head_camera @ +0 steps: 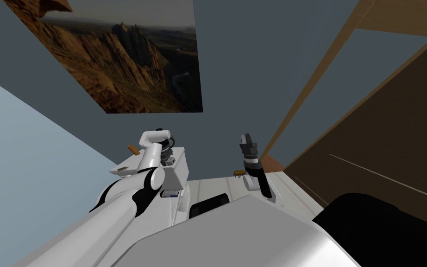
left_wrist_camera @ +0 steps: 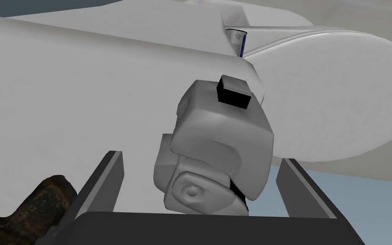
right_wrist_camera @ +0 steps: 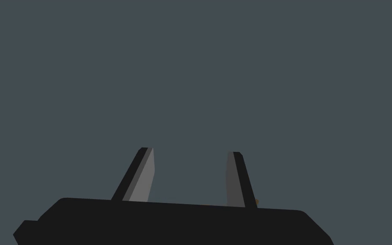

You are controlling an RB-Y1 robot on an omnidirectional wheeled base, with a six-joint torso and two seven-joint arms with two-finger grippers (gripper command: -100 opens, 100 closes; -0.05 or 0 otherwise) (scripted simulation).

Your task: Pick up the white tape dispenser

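Observation:
The tape dispenser (left_wrist_camera: pixel 216 149) is a lumpy light grey body with a small black block on top. It sits between the fingers of my left gripper (left_wrist_camera: pixel 201 155). Those fingers stand wide apart: one is close beside the dispenser's side, the other leaves a visible gap. In the head view the left gripper (head_camera: pixel 170 155) hangs from the raised left arm over a white box-like piece of furniture (head_camera: pixel 180 174). My right gripper (head_camera: pixel 246 137) points up to the right of it. Its fingers (right_wrist_camera: pixel 146 174) are apart with nothing between them.
A dark brown lump (left_wrist_camera: pixel 42 204) lies just beside the left gripper's body. A small blue-labelled item (left_wrist_camera: pixel 238 42) sits in a gap beyond the dispenser. Tall brown wooden furniture (head_camera: pixel 370 139) rises on the right. Small orange-brown objects (head_camera: pixel 134 149) rest on the white top.

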